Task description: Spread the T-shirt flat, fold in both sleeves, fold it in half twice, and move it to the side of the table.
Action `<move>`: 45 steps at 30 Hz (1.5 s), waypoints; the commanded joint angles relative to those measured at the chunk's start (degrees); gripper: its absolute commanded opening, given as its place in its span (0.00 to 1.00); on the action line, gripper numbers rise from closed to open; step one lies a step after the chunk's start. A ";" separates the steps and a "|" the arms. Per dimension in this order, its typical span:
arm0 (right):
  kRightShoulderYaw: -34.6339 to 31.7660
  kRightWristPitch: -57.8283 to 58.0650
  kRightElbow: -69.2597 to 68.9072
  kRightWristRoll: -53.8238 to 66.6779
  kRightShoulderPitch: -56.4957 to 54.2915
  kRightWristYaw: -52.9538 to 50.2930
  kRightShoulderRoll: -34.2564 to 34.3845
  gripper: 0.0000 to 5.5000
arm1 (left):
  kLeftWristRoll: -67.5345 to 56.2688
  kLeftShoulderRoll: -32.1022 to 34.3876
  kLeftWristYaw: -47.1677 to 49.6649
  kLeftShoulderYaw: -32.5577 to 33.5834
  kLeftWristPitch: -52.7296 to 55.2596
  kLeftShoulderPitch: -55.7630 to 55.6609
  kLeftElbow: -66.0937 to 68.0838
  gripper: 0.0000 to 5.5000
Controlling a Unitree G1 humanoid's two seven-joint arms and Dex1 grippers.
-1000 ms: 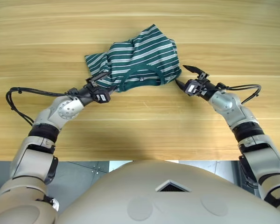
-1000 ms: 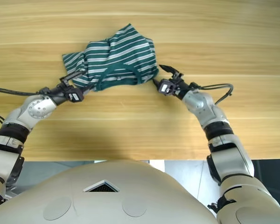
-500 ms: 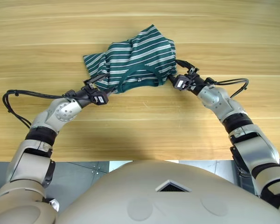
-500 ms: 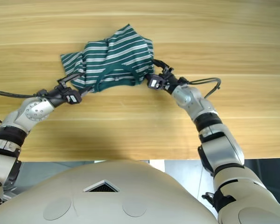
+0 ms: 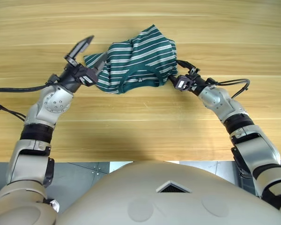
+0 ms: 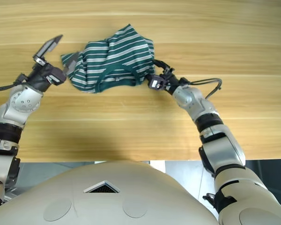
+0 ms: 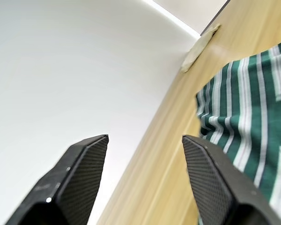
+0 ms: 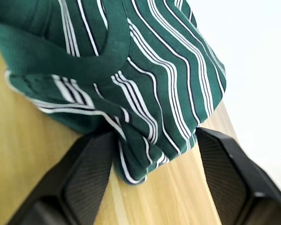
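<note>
A green T-shirt with white stripes point(image 5: 139, 58) lies crumpled on the wooden table point(image 5: 140, 131), its collar toward me. My left gripper point(image 5: 92, 52) is raised at the shirt's left edge. It is open, with nothing between its fingers point(image 7: 84, 168); the shirt point(image 7: 253, 122) lies just beside it. My right gripper point(image 5: 175, 72) is at the shirt's near right corner. It is open, and a fold of the striped fabric point(image 8: 145, 117) sits between its fingers point(image 8: 229, 178).
Bare wood surrounds the shirt on all sides. The table's near edge point(image 5: 131, 161) runs just in front of me. A pale wall point(image 7: 61, 70) rises beyond the table's far side.
My left gripper left the shirt's near left edge, swung up to its left side and opened wide. My right gripper moved left onto the shirt's corner, then held still.
</note>
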 commanded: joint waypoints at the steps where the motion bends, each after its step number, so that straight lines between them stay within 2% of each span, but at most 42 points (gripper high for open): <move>1: 2.52 1.89 2.66 -2.08 4.05 2.84 -0.19 0.56 | 0.85 1.65 -6.32 -3.73 -0.84 3.03 -0.48 0.53; 11: 2.71 2.15 3.32 -2.31 3.79 2.49 0.32 0.56 | -2.03 4.63 -17.64 -5.85 -1.32 6.72 -2.72 0.53; 16: 2.83 2.39 3.13 -2.41 3.76 2.46 0.58 0.56 | 0.99 5.31 -19.52 -6.14 0.72 6.12 -2.07 0.53; 24: 3.09 2.66 2.87 -2.50 3.63 2.41 1.06 0.56 | 12.29 5.71 -14.71 -7.53 5.31 3.09 1.60 0.53; 35: 2.96 2.67 2.42 -2.48 3.79 2.21 0.91 0.56 | 17.27 6.11 -11.37 -10.72 7.01 0.97 4.64 0.53; 43: 2.78 2.97 2.80 -2.57 3.63 1.80 0.69 0.56 | 18.38 6.78 -10.58 -12.94 7.65 0.82 5.85 0.29; 45: 2.76 2.96 2.82 -2.51 3.68 1.86 0.63 0.49 | 18.21 6.83 -10.63 -13.18 7.58 0.87 5.79 0.21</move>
